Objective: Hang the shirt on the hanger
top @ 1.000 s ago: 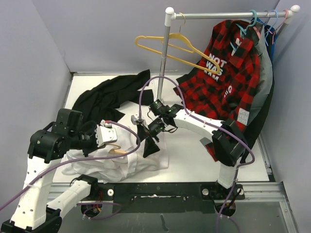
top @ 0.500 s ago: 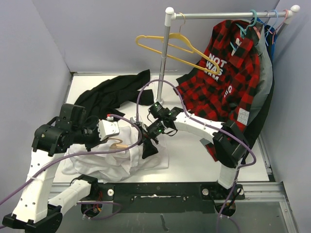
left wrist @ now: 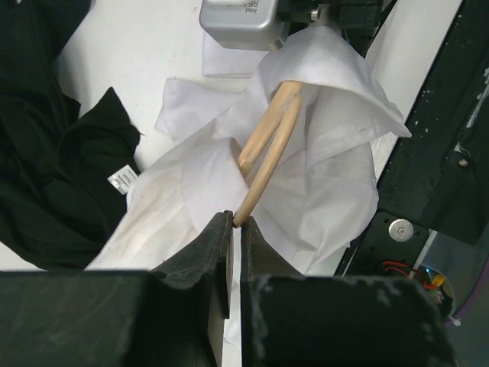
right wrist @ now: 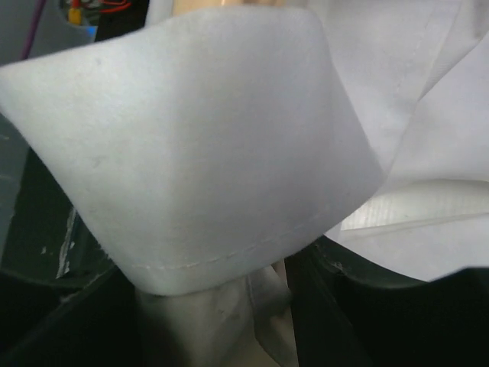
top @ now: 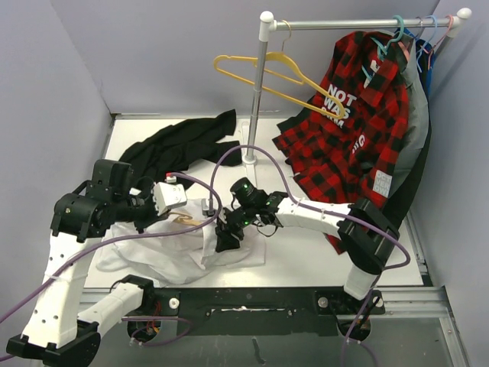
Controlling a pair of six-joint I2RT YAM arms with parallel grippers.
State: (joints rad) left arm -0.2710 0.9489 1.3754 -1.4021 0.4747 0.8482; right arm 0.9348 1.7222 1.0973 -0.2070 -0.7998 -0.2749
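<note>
On the white table (top: 306,258), left jaws clamp the hanger (left wrist: 267,153); right jaws' state unclear amid shirt (top: 164,256).

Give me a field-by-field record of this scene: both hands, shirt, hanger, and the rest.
left hand: shut on the end of the hanger
right hand: down on the shirt, fabric between its fingers; grip unclear
hanger: tan, partly under the shirt's fabric
shirt: white, crumpled at the table's near edge
other: black garment behind; plaid shirt on the rail
</note>
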